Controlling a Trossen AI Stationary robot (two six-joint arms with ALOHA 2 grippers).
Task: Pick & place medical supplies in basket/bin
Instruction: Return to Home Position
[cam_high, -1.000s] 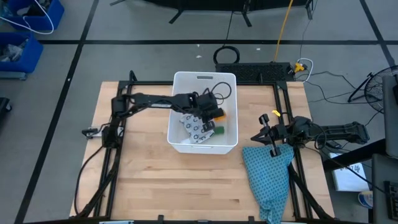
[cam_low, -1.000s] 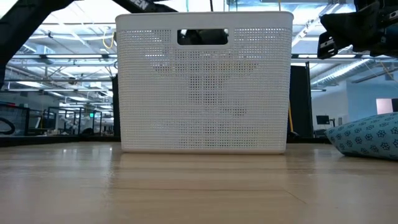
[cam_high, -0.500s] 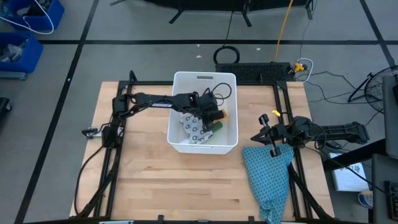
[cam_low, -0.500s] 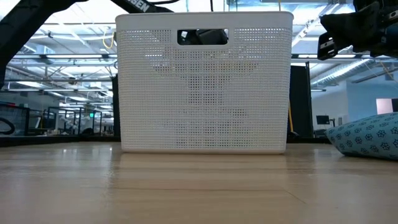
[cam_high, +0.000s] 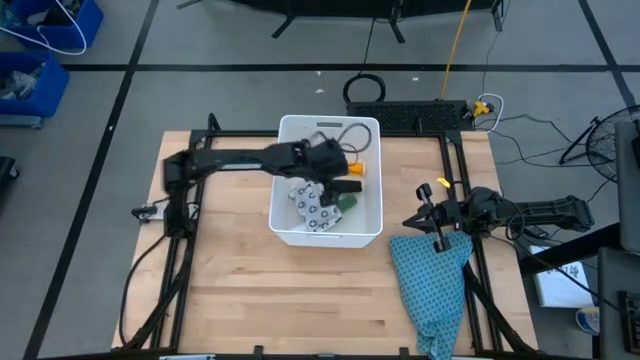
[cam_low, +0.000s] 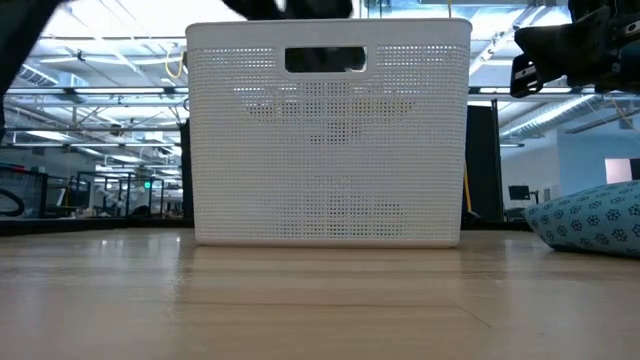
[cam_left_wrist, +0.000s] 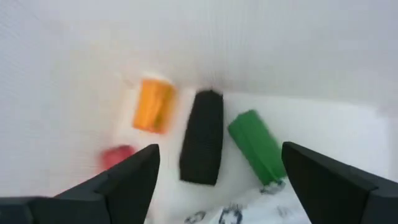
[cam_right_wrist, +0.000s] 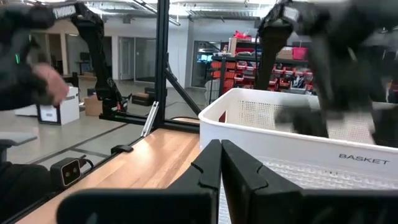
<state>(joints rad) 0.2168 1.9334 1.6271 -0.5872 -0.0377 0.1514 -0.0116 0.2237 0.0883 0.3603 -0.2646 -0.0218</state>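
Basket: the white perforated basket (cam_low: 330, 170) stands toward the 12 o'clock edge of the wooden table (cam_high: 230, 280).
Contents: the orange vial (cam_left_wrist: 153, 106), black oblong (cam_left_wrist: 202, 137) and green oblong (cam_left_wrist: 257, 146) lie side by side. A red blur (cam_left_wrist: 117, 157) just beside the vial is probably the small bottle. The dotted white packet (cam_high: 318, 207) lies toward the basket's 6 o'clock wall.
Left gripper (cam_left_wrist: 220, 148): hovers over the basket's interior, fingers wide apart, holding nothing.
Right gripper (cam_right_wrist: 220, 146): waits at the basket's 3 o'clock, fingers pressed together and empty, above the 12 o'clock end of the teal cloth (cam_high: 430, 285).
Done: all 5 supplies seem to be inside the basket.
Left: judging by this, only the left arm's retreat to rest.
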